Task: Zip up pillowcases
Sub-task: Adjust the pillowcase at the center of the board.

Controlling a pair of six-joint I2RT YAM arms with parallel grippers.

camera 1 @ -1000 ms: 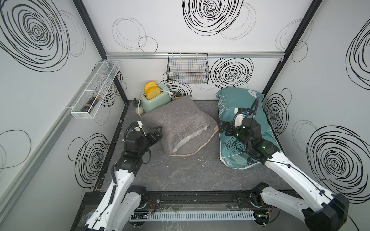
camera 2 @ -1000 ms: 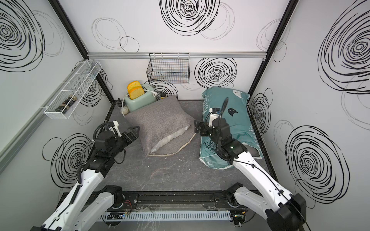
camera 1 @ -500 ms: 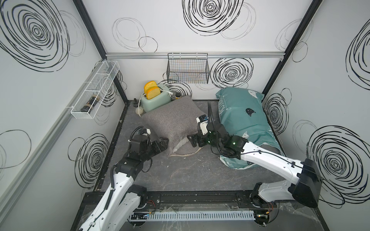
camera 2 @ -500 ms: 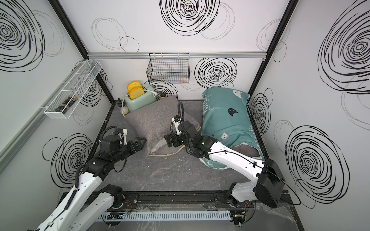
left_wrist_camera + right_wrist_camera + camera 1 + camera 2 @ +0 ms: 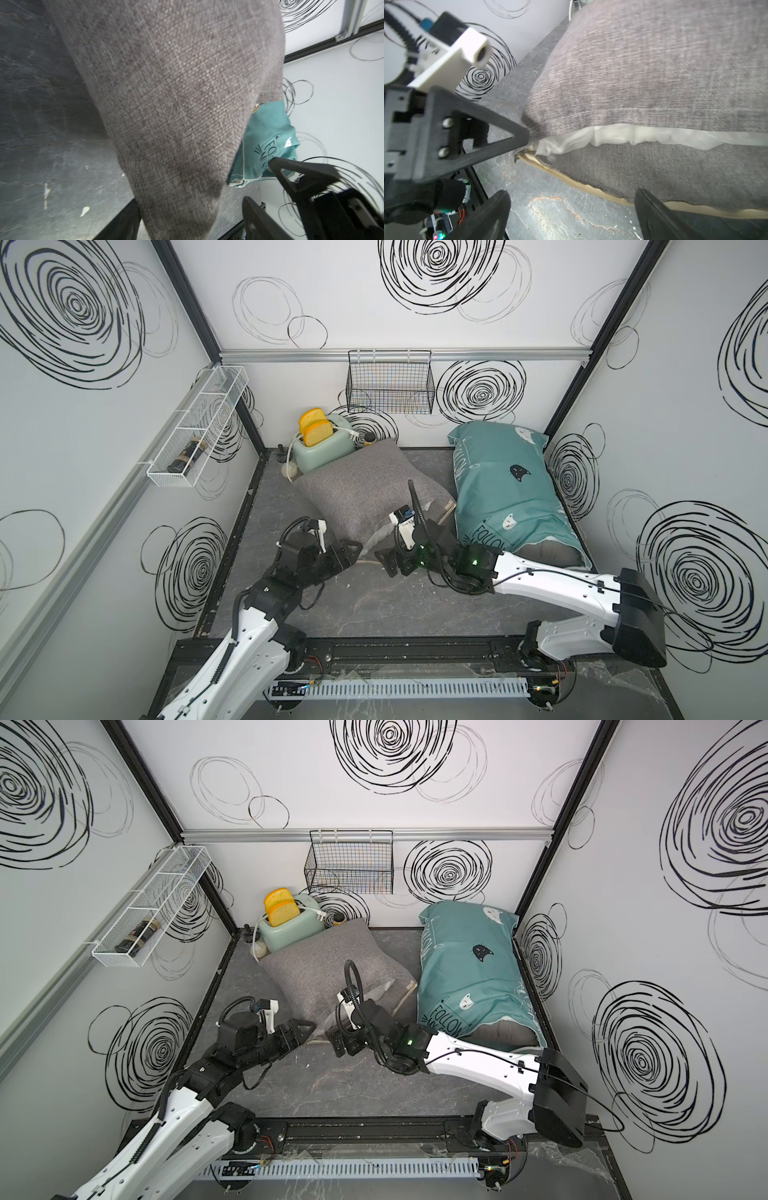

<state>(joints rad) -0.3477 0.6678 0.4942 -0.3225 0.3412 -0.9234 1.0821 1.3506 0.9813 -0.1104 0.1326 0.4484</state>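
Your right gripper (image 5: 384,564) swung over, jaws wide, facing the grey pillowcase (image 5: 365,485) zip edge; left gripper (image 5: 353,553), open, straddles its corner.

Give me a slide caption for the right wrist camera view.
Unzipped square grey coarse-woven pillowcase exposes its white inner pillow; left gripper at its corner, open right gripper facing the tan zipper tape.

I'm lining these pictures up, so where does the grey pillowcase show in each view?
In a top view: grey pillowcase mid-floor, left of the teal pillowcase.
In a top view: grey pillowcase mid-floor too.
Left wrist: grey pillowcase fills the middle, corner nearest.
Right wrist: grey pillowcase fills the upper right.
Shared landmark: the left tool at its near corner.
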